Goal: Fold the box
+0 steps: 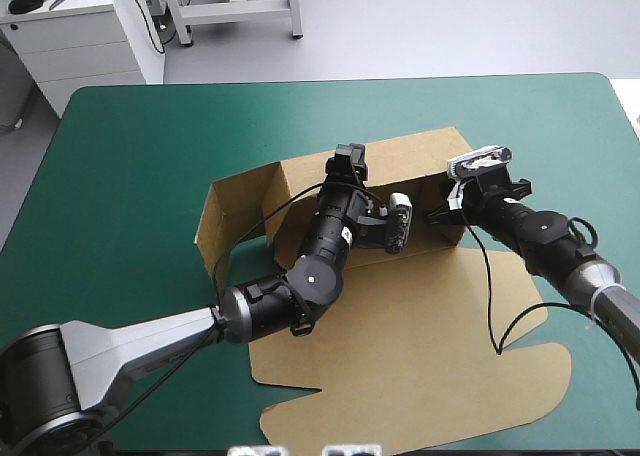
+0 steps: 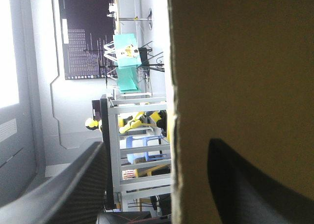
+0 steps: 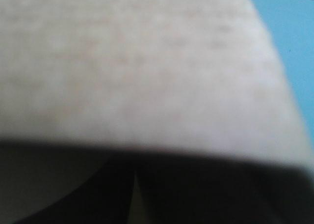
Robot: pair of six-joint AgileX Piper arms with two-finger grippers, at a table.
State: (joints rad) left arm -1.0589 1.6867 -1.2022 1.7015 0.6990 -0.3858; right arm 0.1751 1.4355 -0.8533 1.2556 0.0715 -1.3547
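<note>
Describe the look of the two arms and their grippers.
The left arm and right arm have silver-grey links and black rounded joints, some marked with a white dot. The left gripper and right gripper each have two broad black fingers, curved like fins.

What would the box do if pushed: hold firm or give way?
Probably stiff but light: the box is thin board, and its back wall stands straight. It likely bends only at creases, as where the raised walls meet. A push would probably slide the whole sheet over the smooth cover rather than crumple it.
</note>
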